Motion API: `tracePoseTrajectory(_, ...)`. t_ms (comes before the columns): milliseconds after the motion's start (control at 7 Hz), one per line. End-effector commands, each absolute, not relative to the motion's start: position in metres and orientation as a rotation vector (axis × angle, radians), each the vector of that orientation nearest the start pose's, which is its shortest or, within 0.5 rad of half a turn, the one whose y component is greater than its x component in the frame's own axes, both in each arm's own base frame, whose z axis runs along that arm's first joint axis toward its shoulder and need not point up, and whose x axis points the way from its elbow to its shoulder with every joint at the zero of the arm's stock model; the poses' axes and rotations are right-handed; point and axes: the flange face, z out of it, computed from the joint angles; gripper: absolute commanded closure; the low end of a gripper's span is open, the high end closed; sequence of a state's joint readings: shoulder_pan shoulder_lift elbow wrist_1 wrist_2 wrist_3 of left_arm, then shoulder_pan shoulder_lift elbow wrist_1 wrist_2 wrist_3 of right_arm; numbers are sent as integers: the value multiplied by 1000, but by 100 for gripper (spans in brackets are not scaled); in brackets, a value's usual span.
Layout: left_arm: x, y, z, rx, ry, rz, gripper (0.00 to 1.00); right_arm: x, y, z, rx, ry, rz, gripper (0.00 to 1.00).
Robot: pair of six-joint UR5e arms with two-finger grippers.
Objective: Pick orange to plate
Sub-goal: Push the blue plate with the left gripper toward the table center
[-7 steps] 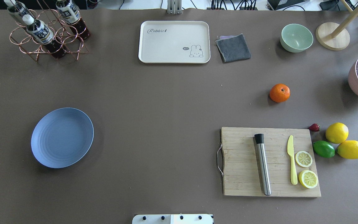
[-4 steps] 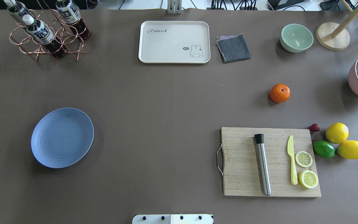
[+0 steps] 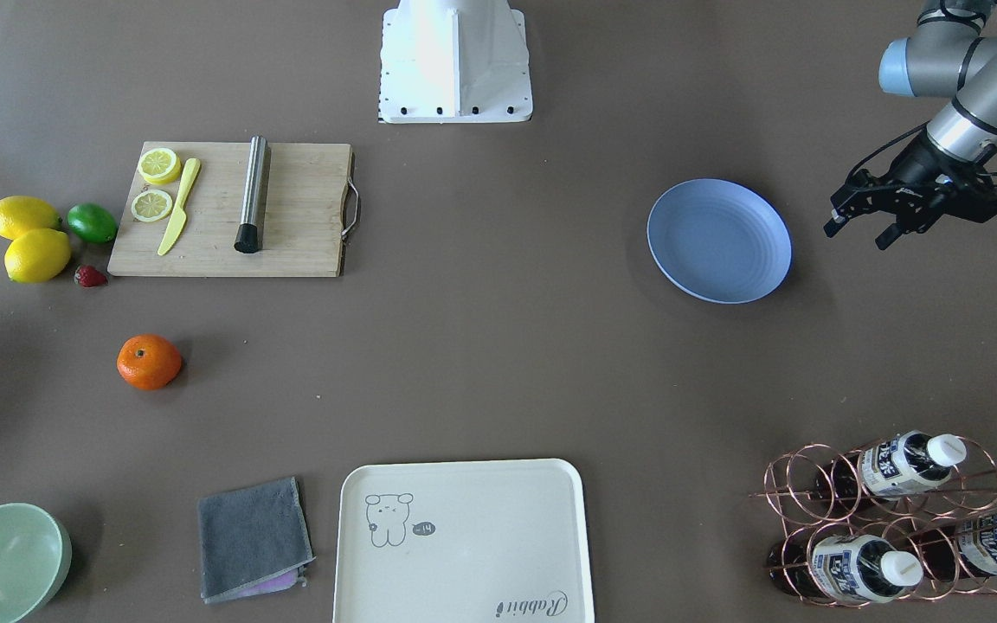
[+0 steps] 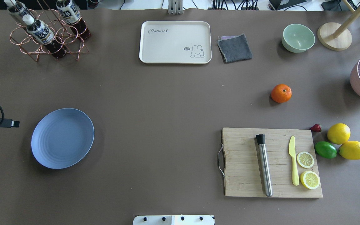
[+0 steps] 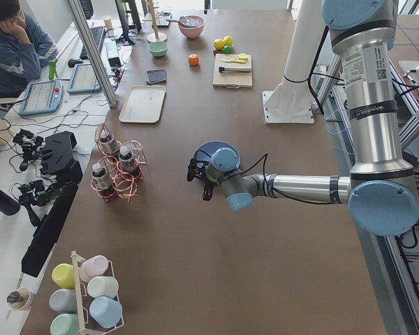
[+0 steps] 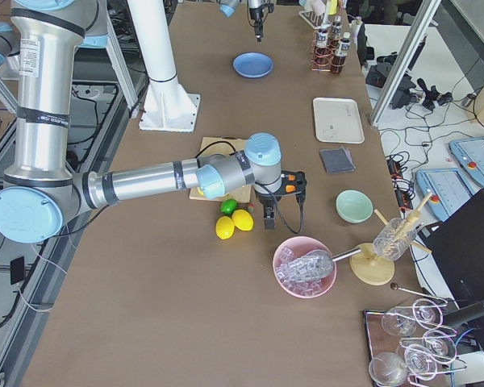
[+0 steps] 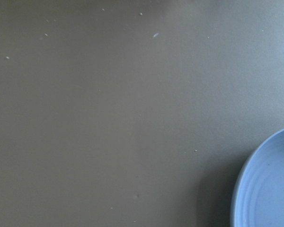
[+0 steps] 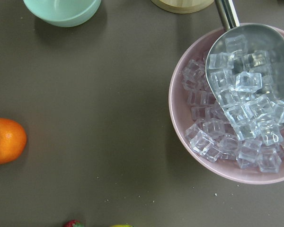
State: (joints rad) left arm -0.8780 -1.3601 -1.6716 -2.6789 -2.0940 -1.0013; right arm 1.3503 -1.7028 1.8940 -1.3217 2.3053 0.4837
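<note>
Where pink bowl [image 8: 176, 113] holds ice [image 8: 227, 137], scoop [image 8: 272, 45] — orange [image 8: 7, 141] nearby on table [image 8: 109, 94].

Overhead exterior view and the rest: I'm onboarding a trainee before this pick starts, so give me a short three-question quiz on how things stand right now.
1. True or false: the orange lies on the plate.
2. Which arm hangs its jaws beside the plate: A, left; B, right?
3. Fill in: the pink bowl holds ___.
Key: 1 false, it rests on the table, far from the plate. 2 A, the left gripper, jaws apart. 3 ice cubes.
</note>
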Motion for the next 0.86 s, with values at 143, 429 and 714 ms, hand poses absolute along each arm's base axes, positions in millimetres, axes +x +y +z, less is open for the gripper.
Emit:
tracePoseTrajectory(143, 263, -359, 575, 288, 1073, -50, 12, -43, -454, 531, 145, -826, 85, 1)
tracePoseTrajectory(429, 271, -356, 575, 279, 1073, -55, 44, -43, -454, 531, 145, -826, 85, 1)
tracePoseTrajectory(714, 276, -354, 577, 273, 1070, -46, 60, -43, -454, 531, 145, -828, 85, 1)
